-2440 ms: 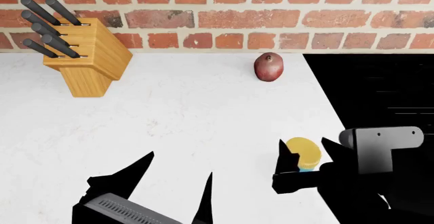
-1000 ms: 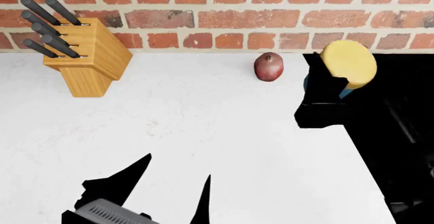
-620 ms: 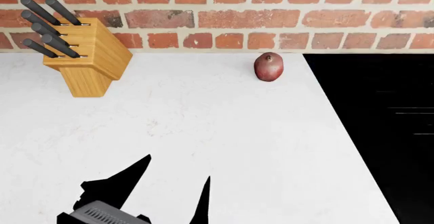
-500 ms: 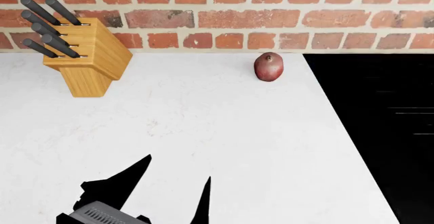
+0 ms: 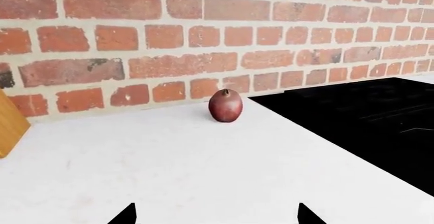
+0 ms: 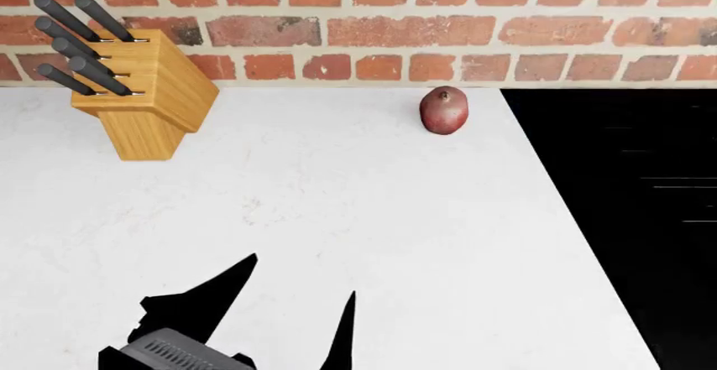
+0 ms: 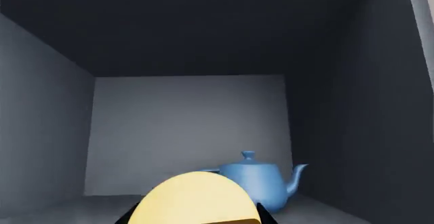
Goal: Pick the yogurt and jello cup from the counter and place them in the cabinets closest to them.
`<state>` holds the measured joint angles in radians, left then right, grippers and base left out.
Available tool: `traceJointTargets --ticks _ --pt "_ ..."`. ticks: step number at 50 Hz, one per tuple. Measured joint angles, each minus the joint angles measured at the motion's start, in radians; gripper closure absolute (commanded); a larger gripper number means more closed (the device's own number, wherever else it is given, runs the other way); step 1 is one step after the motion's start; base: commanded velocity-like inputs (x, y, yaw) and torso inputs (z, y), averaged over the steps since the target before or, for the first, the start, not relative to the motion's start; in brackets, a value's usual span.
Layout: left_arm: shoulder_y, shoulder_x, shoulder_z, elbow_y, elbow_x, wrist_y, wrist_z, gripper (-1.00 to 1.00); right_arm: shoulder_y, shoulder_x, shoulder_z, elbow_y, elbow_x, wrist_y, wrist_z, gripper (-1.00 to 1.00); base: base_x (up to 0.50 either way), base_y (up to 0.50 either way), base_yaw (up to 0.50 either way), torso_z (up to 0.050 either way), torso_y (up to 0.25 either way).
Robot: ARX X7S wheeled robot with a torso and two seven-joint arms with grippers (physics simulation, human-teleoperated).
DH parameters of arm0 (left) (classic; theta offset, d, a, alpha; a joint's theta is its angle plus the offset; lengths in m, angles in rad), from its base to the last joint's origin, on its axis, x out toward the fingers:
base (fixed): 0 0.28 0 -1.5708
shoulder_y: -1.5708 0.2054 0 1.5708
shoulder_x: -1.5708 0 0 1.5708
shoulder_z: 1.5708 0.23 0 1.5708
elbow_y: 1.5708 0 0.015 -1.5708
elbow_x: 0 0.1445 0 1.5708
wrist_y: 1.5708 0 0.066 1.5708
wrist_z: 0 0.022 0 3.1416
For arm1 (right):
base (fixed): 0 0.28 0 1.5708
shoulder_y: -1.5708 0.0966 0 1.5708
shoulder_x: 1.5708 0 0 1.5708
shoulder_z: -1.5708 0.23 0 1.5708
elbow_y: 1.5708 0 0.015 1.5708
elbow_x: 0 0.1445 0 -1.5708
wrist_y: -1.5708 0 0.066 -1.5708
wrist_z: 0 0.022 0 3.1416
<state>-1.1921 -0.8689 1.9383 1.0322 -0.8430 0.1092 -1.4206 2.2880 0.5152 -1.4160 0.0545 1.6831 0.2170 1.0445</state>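
Note:
In the right wrist view my right gripper (image 7: 196,219) is shut on the yogurt (image 7: 193,198), whose pale yellow top faces the camera and hides the rest of the cup. It is held at the mouth of a dark grey cabinet (image 7: 54,132), in front of a blue teapot (image 7: 261,181). The head view does not show the right arm. My left gripper (image 6: 302,276) hovers open and empty over the white counter (image 6: 336,194) near its front edge; its black fingertips (image 5: 129,213) stand wide apart. The jello cup is out of view.
A wooden knife block (image 6: 140,93) stands at the back left of the counter. A reddish-brown round vegetable (image 6: 444,110) sits by the brick wall. The black stovetop (image 6: 627,219) borders the counter on the right.
My right gripper lifted the yogurt from the counter's front right, rose past the stovetop and left the head view. The left gripper shifted only slightly.

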Motion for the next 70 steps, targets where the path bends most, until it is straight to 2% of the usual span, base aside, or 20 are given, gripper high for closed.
traceJointTargets --ticks 8,17,24,31,32,52,70 --pt "-0.004 0.009 0.005 -0.007 -0.003 0.010 0.002 -1.00 0.002 -0.172 0.012 0.409 -0.050 0.115 -0.194 1.00 0.00 0.00 0.00 0.000 0.000" --pt "-0.008 0.021 0.010 -0.008 -0.010 0.008 -0.006 -1.00 0.008 -0.328 0.030 0.773 -0.120 0.197 -0.379 1.00 0.00 0.00 0.00 0.000 0.000" --pt "-0.012 0.030 0.012 -0.008 -0.016 0.006 -0.013 -1.00 0.011 -0.389 0.047 0.910 -0.168 0.222 -0.454 1.00 0.00 0.00 0.00 0.000 0.000" --pt "-0.016 0.038 0.013 -0.010 -0.022 0.004 -0.019 -1.00 0.011 -0.408 0.061 0.955 -0.192 0.230 -0.481 1.00 0.00 0.00 0.00 0.000 0.000" --pt "-0.017 0.039 0.013 -0.010 -0.023 0.004 -0.020 -1.00 0.011 -0.409 0.063 0.956 -0.195 0.230 -0.482 -1.00 0.00 0.00 0.00 0.000 0.000" --pt "-0.032 0.053 0.018 -0.006 -0.033 0.001 -0.031 -1.00 -0.021 -0.340 0.138 0.852 -0.218 0.260 -0.454 -1.00 0.00 0.00 0.00 0.000 0.000" --pt "-0.035 0.056 0.030 -0.001 -0.020 0.004 -0.037 -1.00 -0.024 -0.232 0.138 0.612 -0.042 0.295 -0.294 -1.00 0.00 0.00 0.00 0.000 0.000"
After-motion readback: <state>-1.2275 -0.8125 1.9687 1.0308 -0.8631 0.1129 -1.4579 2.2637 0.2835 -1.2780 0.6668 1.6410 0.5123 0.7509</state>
